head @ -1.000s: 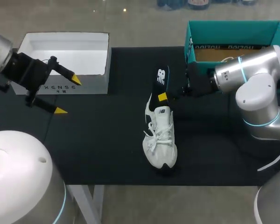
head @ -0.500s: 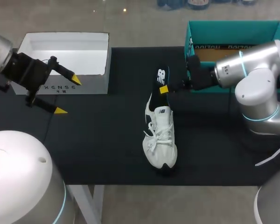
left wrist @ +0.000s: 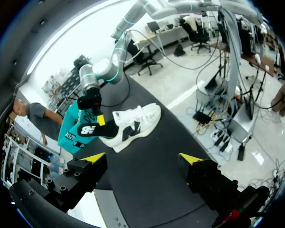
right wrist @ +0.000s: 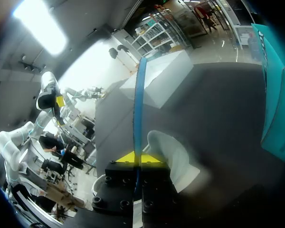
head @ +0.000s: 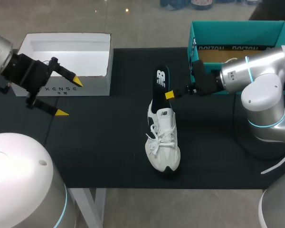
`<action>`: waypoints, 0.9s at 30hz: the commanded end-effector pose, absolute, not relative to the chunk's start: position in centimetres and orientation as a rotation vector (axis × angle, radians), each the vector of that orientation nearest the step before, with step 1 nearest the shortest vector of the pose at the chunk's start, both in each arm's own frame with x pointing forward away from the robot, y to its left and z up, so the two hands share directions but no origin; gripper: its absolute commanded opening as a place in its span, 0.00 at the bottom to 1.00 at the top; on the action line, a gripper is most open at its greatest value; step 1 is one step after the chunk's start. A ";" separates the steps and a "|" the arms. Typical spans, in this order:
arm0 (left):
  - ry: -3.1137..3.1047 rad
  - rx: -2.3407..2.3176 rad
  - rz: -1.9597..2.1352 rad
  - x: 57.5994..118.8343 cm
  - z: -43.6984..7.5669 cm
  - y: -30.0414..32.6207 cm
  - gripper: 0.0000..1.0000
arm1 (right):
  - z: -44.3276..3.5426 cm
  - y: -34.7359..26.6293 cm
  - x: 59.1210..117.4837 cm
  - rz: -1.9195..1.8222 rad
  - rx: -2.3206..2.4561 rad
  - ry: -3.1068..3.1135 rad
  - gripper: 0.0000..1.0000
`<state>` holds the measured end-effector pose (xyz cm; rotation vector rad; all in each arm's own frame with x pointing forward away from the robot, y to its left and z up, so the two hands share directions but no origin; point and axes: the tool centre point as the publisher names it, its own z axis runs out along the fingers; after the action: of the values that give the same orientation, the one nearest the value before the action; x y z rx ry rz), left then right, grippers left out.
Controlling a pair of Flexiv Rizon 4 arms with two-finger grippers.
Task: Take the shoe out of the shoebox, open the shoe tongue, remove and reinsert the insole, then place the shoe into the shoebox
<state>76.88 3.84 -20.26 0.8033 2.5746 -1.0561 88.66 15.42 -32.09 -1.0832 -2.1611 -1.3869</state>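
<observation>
A white sneaker (head: 163,140) lies on the black table mat, toe toward the front edge. A black insole (head: 160,83) with a white logo sticks up out of its heel opening. My right gripper (head: 169,95) is shut on the insole's right edge. In the right wrist view the insole (right wrist: 138,104) runs edge-on between the closed yellow tips of the gripper (right wrist: 138,159), with the shoe (right wrist: 168,152) just beyond. My left gripper (head: 70,97) hangs open and empty at the far left. From the left wrist view, its gripper (left wrist: 142,157) faces the distant shoe (left wrist: 133,126).
The teal shoebox (head: 213,47) stands open at the back right, behind my right arm. A white open box (head: 61,85) sits at the back left, close to my left gripper. Black mat lies bare between the white box and the shoe.
The right gripper's fingers have closed onto the insole. The insole has come a little further out of the heel and tilted slightly left. The left arm has stayed put.
</observation>
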 end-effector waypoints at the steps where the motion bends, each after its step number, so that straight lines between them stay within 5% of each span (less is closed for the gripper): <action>1: 2.579 0.804 -1.050 76.8 -20.2 3.9 1.00 | -32.5 15.9 88.4 -1.383 -1.080 -2.157 0.00; 21: 2.579 0.804 -1.050 76.8 -20.2 3.9 1.00 | -36.2 15.5 82.8 -1.269 -1.126 -2.084 0.00; 22: 2.579 0.804 -1.050 76.8 -20.2 3.9 1.00 | -36.1 15.6 83.0 -1.269 -1.127 -2.084 0.06; 23: 2.579 0.804 -1.050 76.8 -20.2 3.9 1.00 | -36.0 15.5 83.3 -1.272 -1.129 -2.084 0.35; 26: 2.579 0.804 -1.050 76.8 -20.2 3.9 1.00 | -35.5 15.7 84.1 -1.279 -1.122 -2.102 0.50; 27: 2.579 0.804 -1.050 76.8 -20.2 3.9 1.00 | -35.3 15.7 84.5 -1.285 -1.117 -2.109 0.62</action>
<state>76.87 3.85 -20.26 0.8032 2.5747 -1.0560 83.78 15.30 -35.46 -1.1211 -2.1020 -1.2936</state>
